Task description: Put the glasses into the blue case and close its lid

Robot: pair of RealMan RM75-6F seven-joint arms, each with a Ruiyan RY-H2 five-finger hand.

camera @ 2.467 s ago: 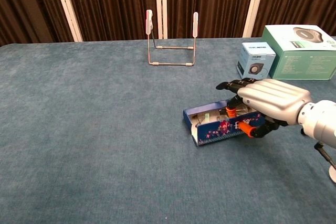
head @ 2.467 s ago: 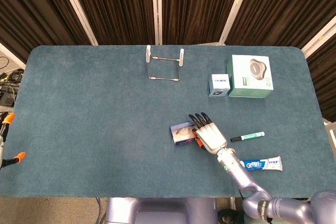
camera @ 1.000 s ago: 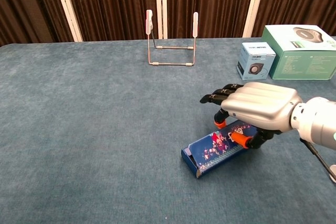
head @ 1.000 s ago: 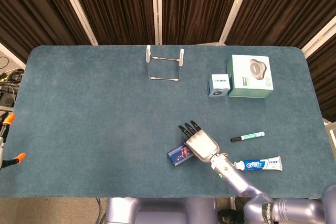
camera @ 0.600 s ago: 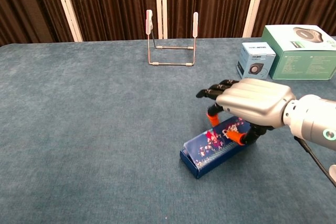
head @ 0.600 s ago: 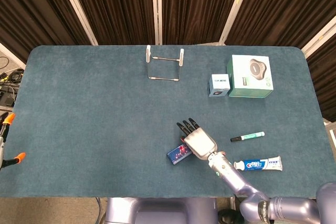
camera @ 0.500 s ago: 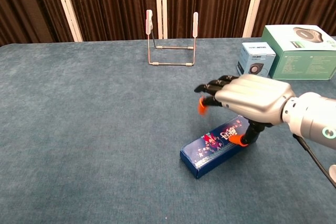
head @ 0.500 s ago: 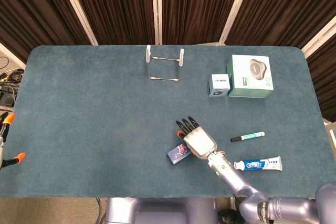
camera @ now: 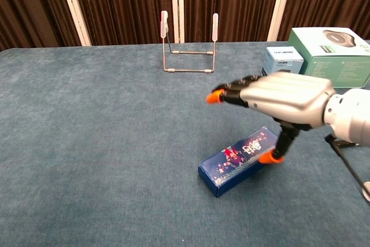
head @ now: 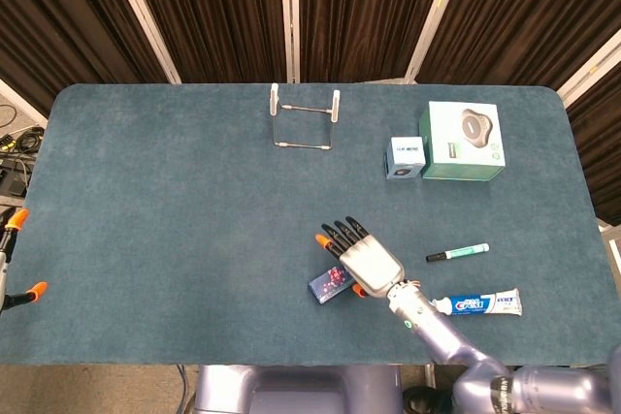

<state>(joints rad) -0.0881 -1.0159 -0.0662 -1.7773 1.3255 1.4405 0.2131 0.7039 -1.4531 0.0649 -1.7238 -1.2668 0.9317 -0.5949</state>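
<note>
The blue case (head: 330, 283) with its flowered lid (camera: 237, 159) lies shut on the table, angled, near the front edge right of centre. No glasses are visible outside it. My right hand (head: 365, 257) hovers just above and right of the case, fingers spread flat and raised off the lid (camera: 283, 101). Its orange thumb tip (camera: 267, 157) hangs down beside the case's right end; I cannot tell whether it touches. The hand holds nothing. The head view shows part of my left hand at the far left edge.
A wire stand (head: 305, 119) is at the back centre. A small blue-white box (head: 405, 157) and a green box (head: 462, 141) sit at the back right. A marker (head: 457, 253) and a toothpaste tube (head: 481, 303) lie right of the hand.
The case was open under my right hand; its lid has since come down shut. The hand has lifted off the lid and its fingers have spread and risen.
</note>
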